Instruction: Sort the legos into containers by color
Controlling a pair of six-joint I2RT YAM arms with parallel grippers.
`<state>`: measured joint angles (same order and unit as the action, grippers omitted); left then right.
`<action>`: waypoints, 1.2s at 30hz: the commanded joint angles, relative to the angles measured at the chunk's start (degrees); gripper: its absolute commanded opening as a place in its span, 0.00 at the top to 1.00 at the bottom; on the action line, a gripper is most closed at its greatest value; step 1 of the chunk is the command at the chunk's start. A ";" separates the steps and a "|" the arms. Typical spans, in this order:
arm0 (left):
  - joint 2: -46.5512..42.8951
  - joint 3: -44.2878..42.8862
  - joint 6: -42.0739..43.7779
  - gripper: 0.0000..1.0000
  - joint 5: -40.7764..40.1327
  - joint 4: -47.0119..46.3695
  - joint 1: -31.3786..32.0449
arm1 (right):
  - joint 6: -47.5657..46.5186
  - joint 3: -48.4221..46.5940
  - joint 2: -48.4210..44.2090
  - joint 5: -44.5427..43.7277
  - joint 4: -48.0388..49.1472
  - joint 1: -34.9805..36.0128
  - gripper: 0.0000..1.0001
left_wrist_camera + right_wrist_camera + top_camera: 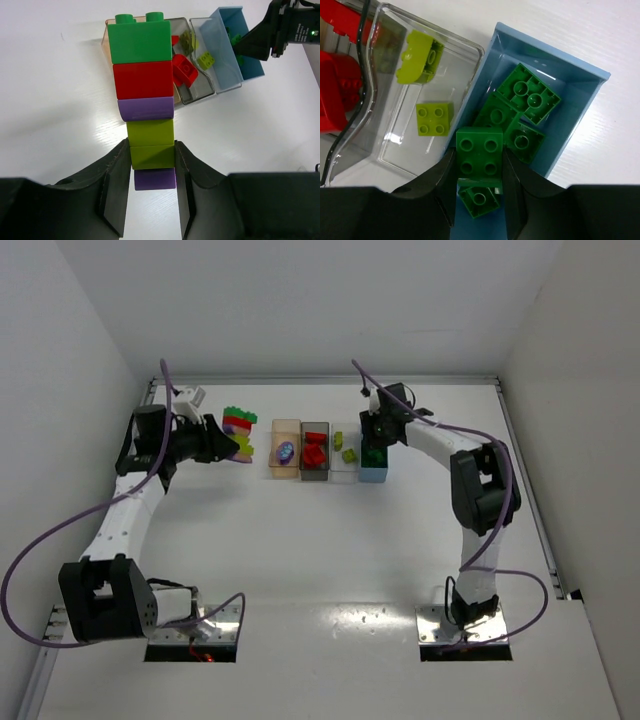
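Your mixed stack (145,100) of green, red, purple and lime legos was clamped in the left claw (151,156) near the tan bin (285,426), not yet split. The right claw (479,162) gripped a green brick (479,150) over the blue bin (570,125), which held other greens. Lime bricks (435,119) lay in the clear bin (465,75). I judged you past halfway, with the stack the main work left.

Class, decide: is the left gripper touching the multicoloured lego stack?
Touching. The left wrist view shows the left gripper pinching the lego stack at its lime brick, no gap.
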<state>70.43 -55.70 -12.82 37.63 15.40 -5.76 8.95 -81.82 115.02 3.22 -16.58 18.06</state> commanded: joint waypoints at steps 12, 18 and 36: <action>5.68 -4.85 10.60 0.89 17.99 3.23 2.16 | -5.06 -4.22 -6.29 14.82 -2.49 -2.41 0.31; 9.54 -9.51 21.41 0.89 25.56 15.52 3.82 | -9.04 -6.16 -12.63 43.59 -5.04 -4.52 0.29; 22.11 -21.99 63.71 0.89 34.80 59.22 10.77 | -2.89 -6.25 -8.76 80.27 0.76 1.89 0.28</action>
<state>93.12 -74.91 42.41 67.26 68.42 4.36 6.50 -88.82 106.48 77.47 -18.59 19.11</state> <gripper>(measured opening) 0.416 0.721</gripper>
